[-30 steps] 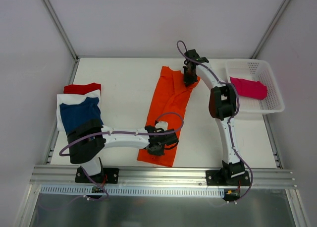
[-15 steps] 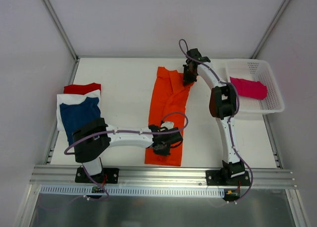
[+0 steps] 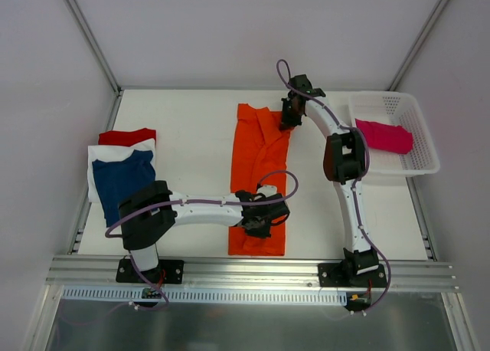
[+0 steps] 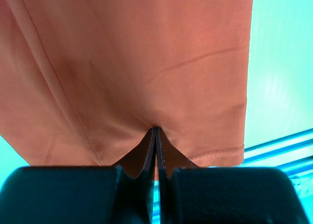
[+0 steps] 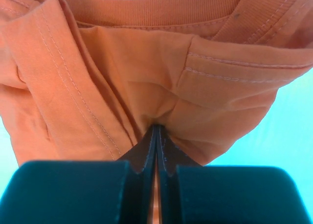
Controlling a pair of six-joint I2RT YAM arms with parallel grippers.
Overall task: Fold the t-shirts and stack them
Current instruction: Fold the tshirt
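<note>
Both my left fingers [image 4: 142, 154] and right fingers [image 5: 143, 151] are clamped on the bright orange cloth t-shirt [image 3: 256, 155], left near its hem, right by its collar

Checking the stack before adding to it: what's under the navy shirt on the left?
A white t-shirt lies under the navy t-shirt, showing along its far and left edges. A red t-shirt peeks out beyond that. Anything else beneath is covered.
</note>
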